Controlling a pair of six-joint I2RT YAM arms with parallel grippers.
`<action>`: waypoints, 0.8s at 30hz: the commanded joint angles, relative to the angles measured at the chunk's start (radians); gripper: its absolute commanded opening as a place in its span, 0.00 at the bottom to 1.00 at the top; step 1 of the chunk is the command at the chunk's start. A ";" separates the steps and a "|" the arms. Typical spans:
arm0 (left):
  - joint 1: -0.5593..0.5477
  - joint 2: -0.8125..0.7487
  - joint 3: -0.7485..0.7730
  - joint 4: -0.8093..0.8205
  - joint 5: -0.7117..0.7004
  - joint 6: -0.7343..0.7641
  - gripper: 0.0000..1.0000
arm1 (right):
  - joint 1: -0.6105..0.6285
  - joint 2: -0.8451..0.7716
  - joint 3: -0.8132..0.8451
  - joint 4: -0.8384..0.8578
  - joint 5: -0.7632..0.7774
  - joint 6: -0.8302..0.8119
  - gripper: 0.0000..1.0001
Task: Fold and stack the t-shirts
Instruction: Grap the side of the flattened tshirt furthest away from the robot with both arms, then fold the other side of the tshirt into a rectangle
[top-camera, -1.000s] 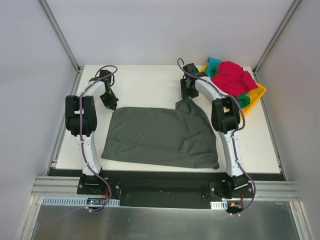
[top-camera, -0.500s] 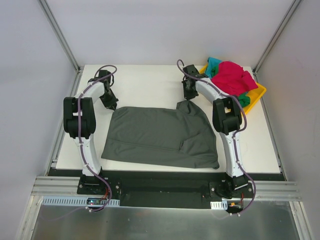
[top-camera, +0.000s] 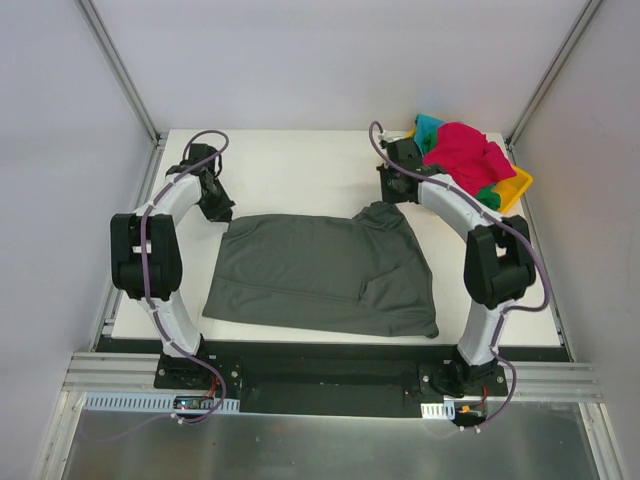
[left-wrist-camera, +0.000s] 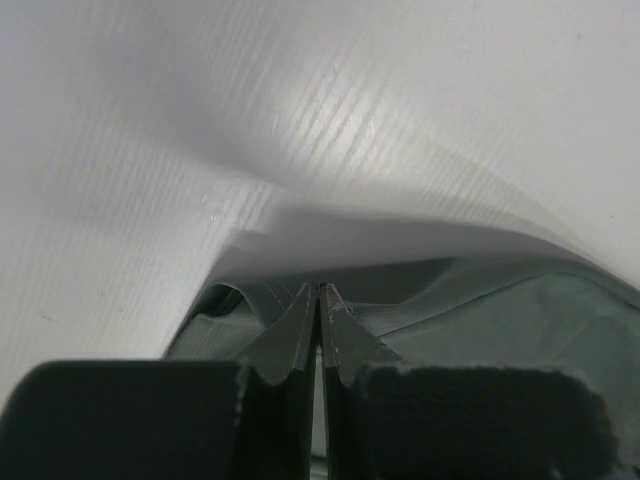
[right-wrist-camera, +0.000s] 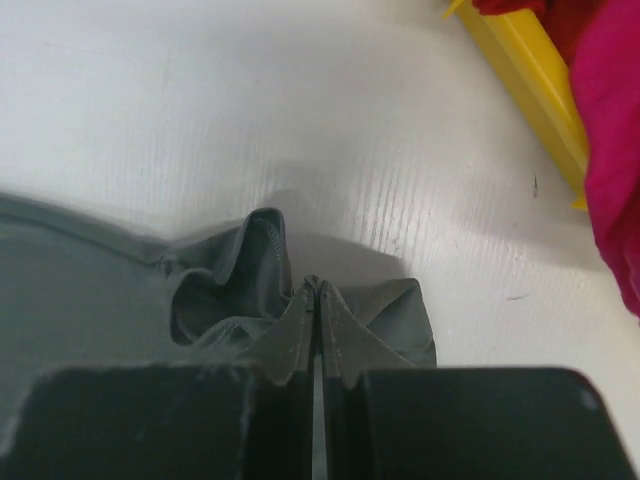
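On the white worktop lies a dark grey fabric t-shirt, spread mostly flat. Its far left corner is clamped in the left tool — the right tool grips the bunched far right corner, near a yellow plastic tray holding red, teal and green garments.

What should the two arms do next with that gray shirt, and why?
Probably lift both far corners slightly and draw them toward the near hem. The left gripper and right gripper are each shut on a far corner of the gray t-shirt, which lies spread on the table.
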 joint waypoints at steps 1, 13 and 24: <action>-0.017 -0.100 -0.058 0.021 0.018 0.004 0.00 | 0.024 -0.164 -0.113 0.067 -0.042 -0.037 0.01; -0.015 -0.301 -0.275 0.038 -0.099 -0.074 0.00 | 0.144 -0.552 -0.446 0.027 0.096 0.068 0.01; -0.017 -0.441 -0.356 0.038 -0.204 -0.121 0.00 | 0.213 -0.802 -0.571 -0.103 0.085 0.126 0.01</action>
